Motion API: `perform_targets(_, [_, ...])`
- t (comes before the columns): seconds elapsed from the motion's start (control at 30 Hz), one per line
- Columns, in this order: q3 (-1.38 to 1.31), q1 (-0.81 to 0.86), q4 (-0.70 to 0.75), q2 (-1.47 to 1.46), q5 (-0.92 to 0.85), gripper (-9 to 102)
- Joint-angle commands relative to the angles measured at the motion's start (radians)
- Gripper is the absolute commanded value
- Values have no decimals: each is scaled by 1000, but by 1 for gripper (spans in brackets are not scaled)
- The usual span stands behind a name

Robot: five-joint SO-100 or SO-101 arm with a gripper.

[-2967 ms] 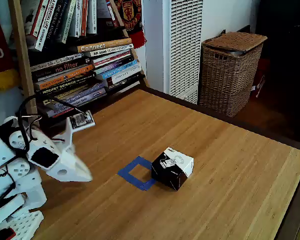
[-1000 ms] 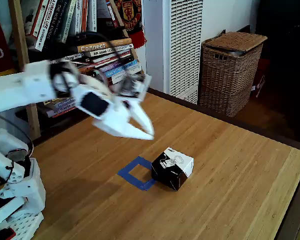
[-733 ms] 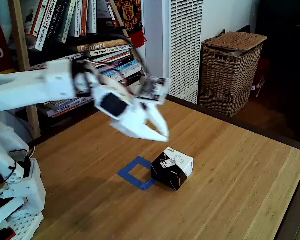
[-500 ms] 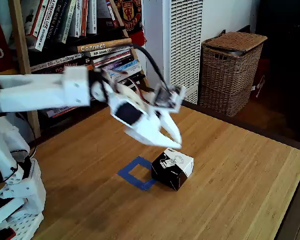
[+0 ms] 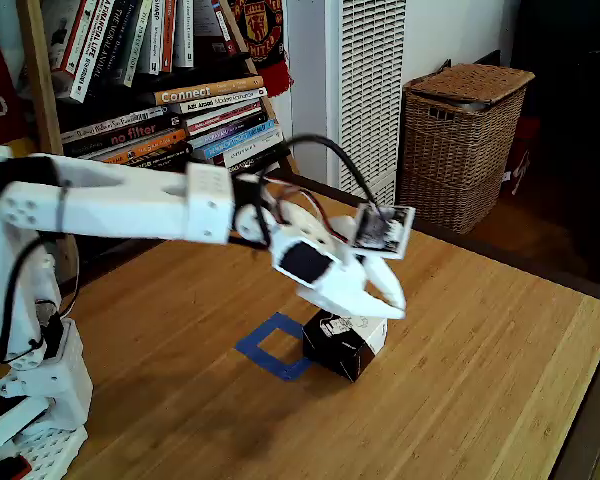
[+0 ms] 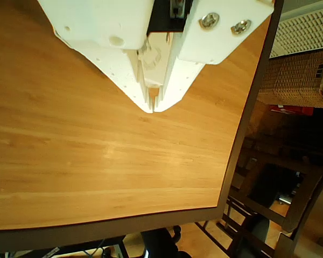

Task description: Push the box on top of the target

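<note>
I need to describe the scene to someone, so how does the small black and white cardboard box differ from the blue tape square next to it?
The black-sided, white-topped cardboard box is a solid cube standing up from the table; the blue tape square is a flat hollow outline with wood showing inside. The box carries printed graphics; the tape is plain. The white claw partly hides the box, while the tape lies uncovered. Both sit on the wooden table, touching.

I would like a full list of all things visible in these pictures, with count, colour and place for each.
box: one, black sides and white printed top, on the table under the gripper.
target: one, blue tape square, left of the box, touching it.
table: one, light wood with a dark edge.
wicker basket: one, brown, beyond the table, at right.
books: many, mixed colours, on the shelf behind.
white slatted unit: one, behind the table.
arm: one, white.
gripper: one, white, jaws shut, above the box.
</note>
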Motion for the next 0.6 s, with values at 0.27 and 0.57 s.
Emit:
perform_targets(0.27, [-107, 6, -71, -141, -31, 0])
perform_targets(0.57, [-104, -11, -110, -166, -64, 0])
